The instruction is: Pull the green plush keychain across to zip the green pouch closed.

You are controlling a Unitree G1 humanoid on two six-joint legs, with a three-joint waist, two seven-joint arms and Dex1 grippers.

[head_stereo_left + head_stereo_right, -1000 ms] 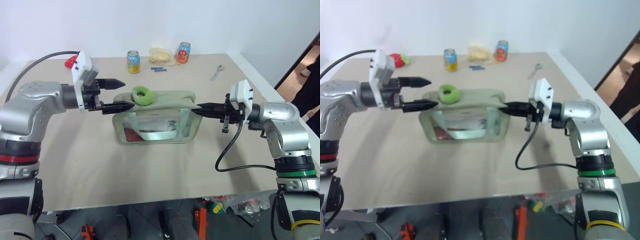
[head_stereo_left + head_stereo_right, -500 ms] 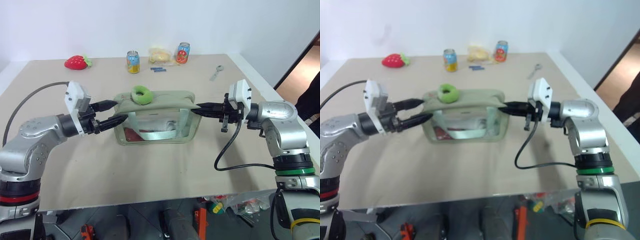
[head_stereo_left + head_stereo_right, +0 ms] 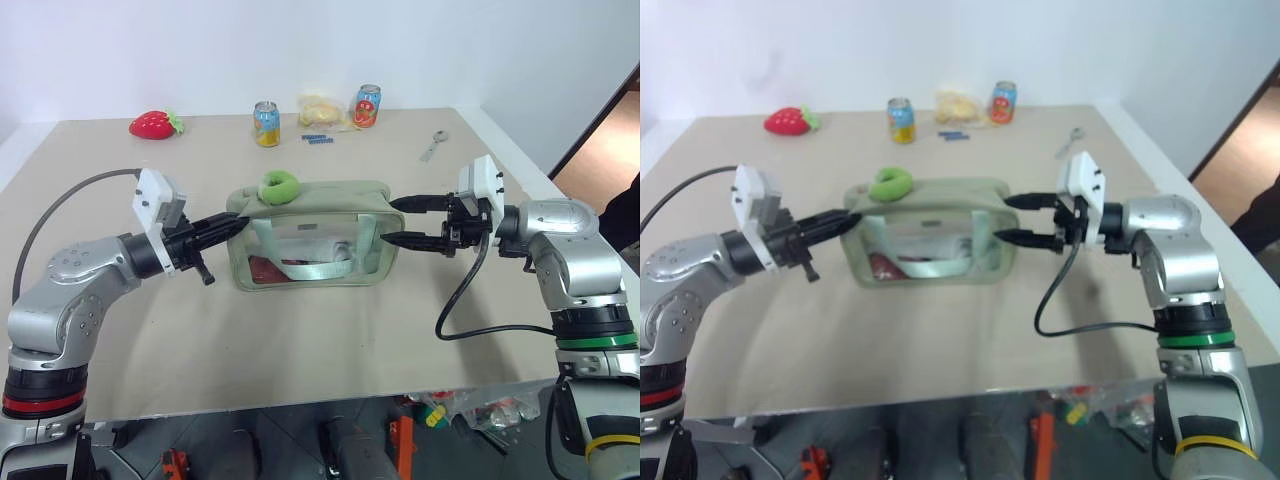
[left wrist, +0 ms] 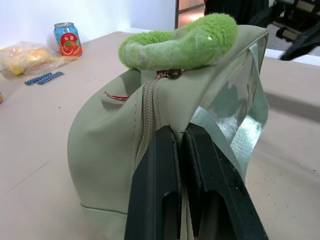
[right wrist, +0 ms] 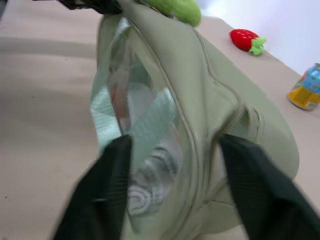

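green pouch (image 3: 312, 235) sits mid-tabletop (image 3: 300, 340) between our two hands, soft fabric with clear floppy side panels, so we reckon it'll buckle and slide unless one end is pinned. our left hand (image 3: 232, 224) has its fingers pressed together, pinching the pouch's end fabric right below the zipper line. our right hand (image 3: 397, 222) is spread wide at the opposite end, one finger above the other, not gripping anything. green plush keychain (image 3: 279, 186) rests on top of the pouch near the left-hand end; it's fuzzy, squishy and light, so it'll squash in a grip. better to take it low by the clasp, we think. further back: red strawberry plush (image 3: 152, 124), two cans (image 3: 266, 123), a yellow bag (image 3: 322, 109) and a spoon (image 3: 433, 145).
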